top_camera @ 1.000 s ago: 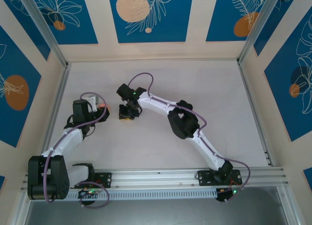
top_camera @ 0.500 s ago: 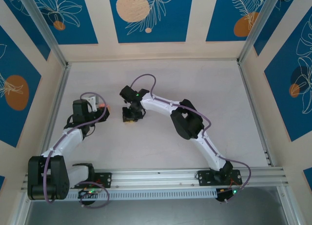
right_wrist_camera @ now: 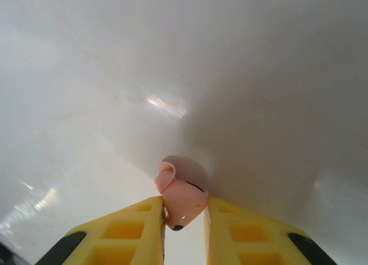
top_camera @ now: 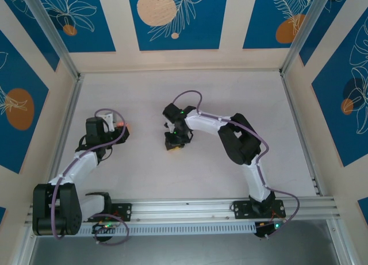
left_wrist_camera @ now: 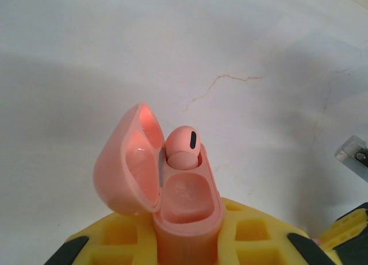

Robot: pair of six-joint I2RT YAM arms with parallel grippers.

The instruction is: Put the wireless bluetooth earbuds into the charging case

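Earbud (right_wrist_camera: 183,200), pink, small. Right wrist view: it is pinched at the very tips of the right claw (right_wrist_camera: 184,210), yellow fingers closed on its body from both sides. A dark spot shows on its lower edge and a curled pale tip pokes out past the fingers. Beyond it is bare white desk (right_wrist_camera: 172,58) with the earbud's shadow just behind; whether it touches the surface cannot be told.

Left wrist view: the left claw (left_wrist_camera: 187,222) is clamped on the pink case (left_wrist_camera: 187,210), which stands between its yellow fingers with the lid (left_wrist_camera: 123,173) swung open to the left. The nearer socket (left_wrist_camera: 187,190) is empty. In the farther one a second earbud (left_wrist_camera: 183,145) is seated, rounded head up, dark oval facing the lens. Past the case is pale desk with a thin hairline mark.

Top view: the two claws are well apart, the left one with the case toward the left side of the desk, the right one near the middle.

Progress, as judged: about half done for the pink pair. One earbud is in, the other is gripped but not yet at the case. Left to do: carry it across to the case, line it up over the empty socket, lower it in and release. The open lid leaves the socket reachable from above.
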